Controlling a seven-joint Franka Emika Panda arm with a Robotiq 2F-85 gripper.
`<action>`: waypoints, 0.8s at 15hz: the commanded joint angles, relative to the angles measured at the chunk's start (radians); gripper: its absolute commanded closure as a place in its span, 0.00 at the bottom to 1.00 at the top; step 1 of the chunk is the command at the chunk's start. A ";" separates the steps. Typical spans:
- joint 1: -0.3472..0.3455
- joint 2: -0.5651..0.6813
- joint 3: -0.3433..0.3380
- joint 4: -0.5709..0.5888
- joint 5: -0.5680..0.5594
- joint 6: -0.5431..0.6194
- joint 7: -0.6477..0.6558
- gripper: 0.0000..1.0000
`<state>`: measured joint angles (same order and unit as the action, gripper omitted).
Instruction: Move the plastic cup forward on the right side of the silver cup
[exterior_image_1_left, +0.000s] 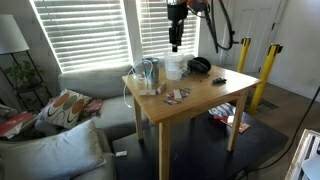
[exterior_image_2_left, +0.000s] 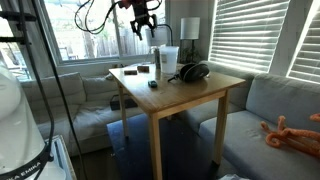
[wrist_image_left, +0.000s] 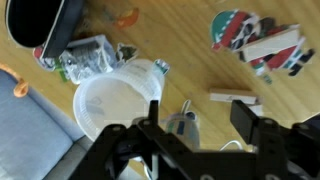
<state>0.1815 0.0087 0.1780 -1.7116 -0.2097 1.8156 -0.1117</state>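
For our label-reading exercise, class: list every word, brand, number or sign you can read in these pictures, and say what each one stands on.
On the white robot arm in exterior view 2: 'EMIKA'. No other text can be read in any view.
On the crumpled clear plastic packet with a green label: print too blurred to read.
On the red, white and green flat decorations: patterns only, any lettering too blurred.
On the large translucent whitish plastic cup: no marking visible.
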 joint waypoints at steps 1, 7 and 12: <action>0.002 -0.105 0.003 0.019 0.124 -0.233 0.004 0.00; -0.015 -0.238 -0.012 0.007 0.220 -0.514 0.154 0.00; -0.021 -0.254 -0.020 0.004 0.250 -0.525 0.130 0.00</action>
<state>0.1680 -0.2484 0.1501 -1.7138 0.0396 1.2947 0.0185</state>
